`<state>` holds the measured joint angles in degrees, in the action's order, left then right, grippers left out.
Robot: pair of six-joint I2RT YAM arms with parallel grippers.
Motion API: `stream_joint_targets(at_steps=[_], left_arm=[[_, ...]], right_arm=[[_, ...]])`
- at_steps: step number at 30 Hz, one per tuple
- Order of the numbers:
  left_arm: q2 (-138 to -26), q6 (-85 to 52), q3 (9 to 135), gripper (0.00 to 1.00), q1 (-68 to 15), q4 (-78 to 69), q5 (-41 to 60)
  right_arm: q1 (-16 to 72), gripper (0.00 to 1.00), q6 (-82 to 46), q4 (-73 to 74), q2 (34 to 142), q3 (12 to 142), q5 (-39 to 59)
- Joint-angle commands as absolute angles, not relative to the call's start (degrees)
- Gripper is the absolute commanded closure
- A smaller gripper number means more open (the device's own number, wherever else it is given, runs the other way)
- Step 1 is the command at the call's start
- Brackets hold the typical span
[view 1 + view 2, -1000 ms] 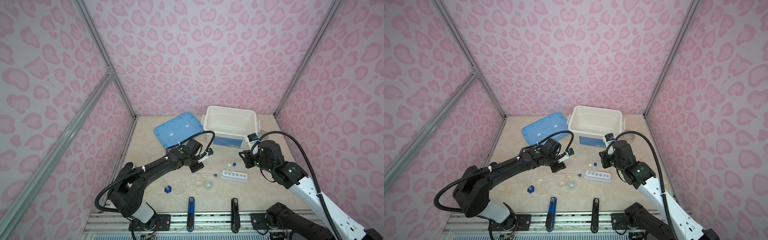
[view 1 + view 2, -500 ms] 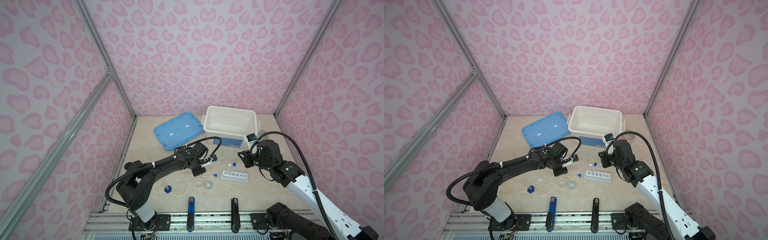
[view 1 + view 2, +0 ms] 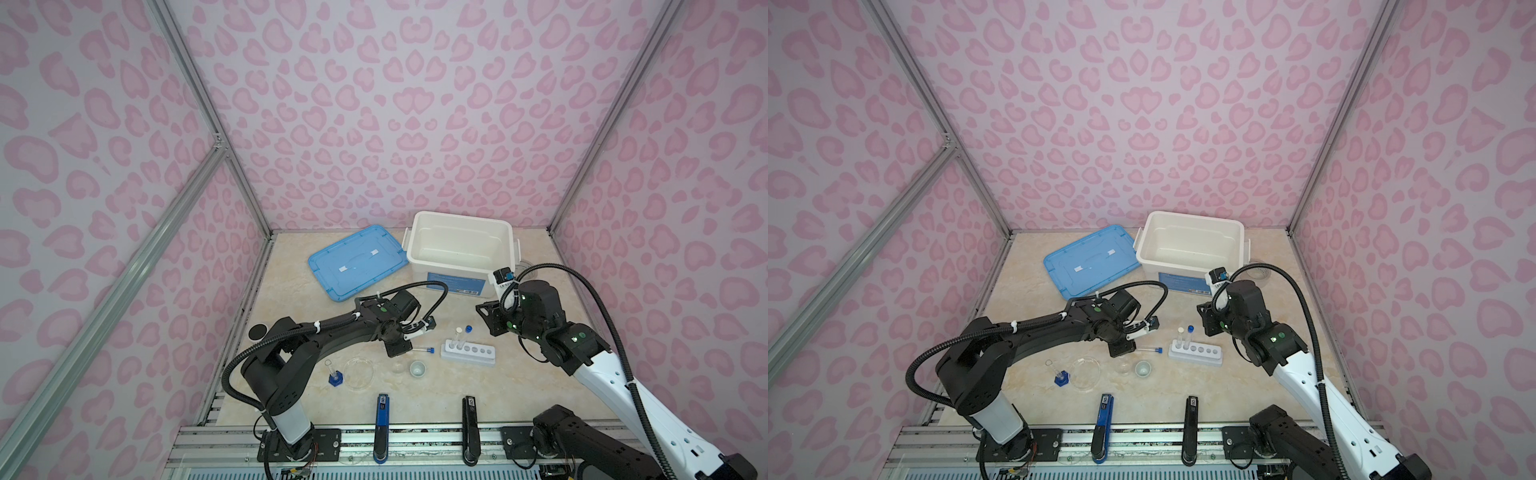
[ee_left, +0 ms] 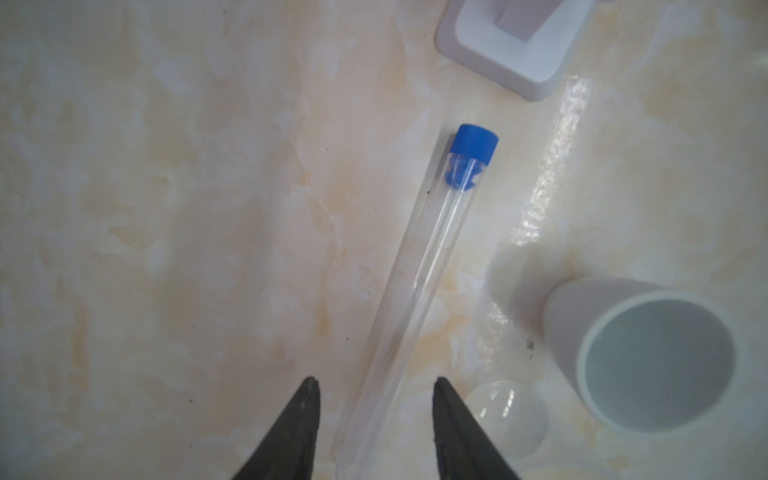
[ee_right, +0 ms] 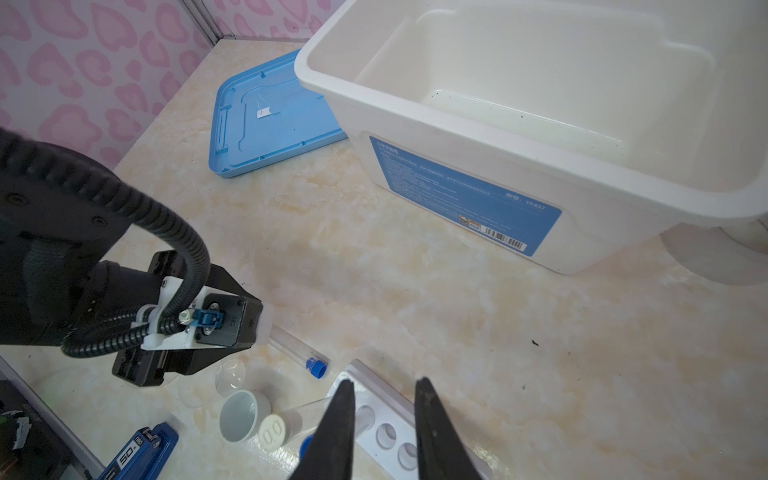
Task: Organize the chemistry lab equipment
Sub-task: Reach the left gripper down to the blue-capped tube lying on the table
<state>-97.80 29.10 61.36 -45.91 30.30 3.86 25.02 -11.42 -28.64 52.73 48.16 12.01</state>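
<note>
**A:** What is the left gripper (image 4: 376,415) doing right now?

**B:** It is straddling the blue-capped tube (image 4: 419,282), which is lying flat on the tabletop (image 4: 166,208). It is sitting toward the end away from the cap. Its jaws are standing apart, with table showing on either side of the glass, so it is grasping nothing yet.

**A:** And a second ago?

**B:** It was hanging farther back, toward the blue lid (image 3: 357,262), clear of the tube. Since then the arm has been swinging forward and sinking, with the jaws barely narrowing.

**A:** What is that meaning for the job?

**B:** I am reading it as the pick being lined up. Closing looks like the next move, then standing the tube in the white six-hole rack (image 3: 469,360), just beyond the cap end.

**A:** How is the rack filling?

**B:** A white-capped tube (image 3: 459,330) and a second blue-capped tube (image 3: 469,328) are standing in the end nearest the lying one. Four holes are showing empty.

**A:** And the right gripper (image 5: 384,415)?

**B:** It is hovering over the rack, jaws parted and nothing between them, hardly shifting over that second.

**A:** Is anything crowding the pick?

**B:** The small white cup (image 4: 648,357) is standing close beside the tube. The clear round dish (image 3: 359,372) and the tiny blue-based cylinder (image 3: 334,376) are waiting nearer the front edge.
</note>
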Motion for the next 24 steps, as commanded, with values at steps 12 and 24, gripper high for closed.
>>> stream_joint_targets(at_steps=[12,24], left_arm=[[-100.8,30.1,61.6,0.54,-46.2,30.7,1.8],[-102.7,29.7,62.1,0.62,-46.2,30.0,0.4]], right_arm=[[24.3,0.74,-11.4,-27.6,52.0,46.7,12.5],[23.2,0.74,-11.6,-27.2,52.0,46.0,13.3]])
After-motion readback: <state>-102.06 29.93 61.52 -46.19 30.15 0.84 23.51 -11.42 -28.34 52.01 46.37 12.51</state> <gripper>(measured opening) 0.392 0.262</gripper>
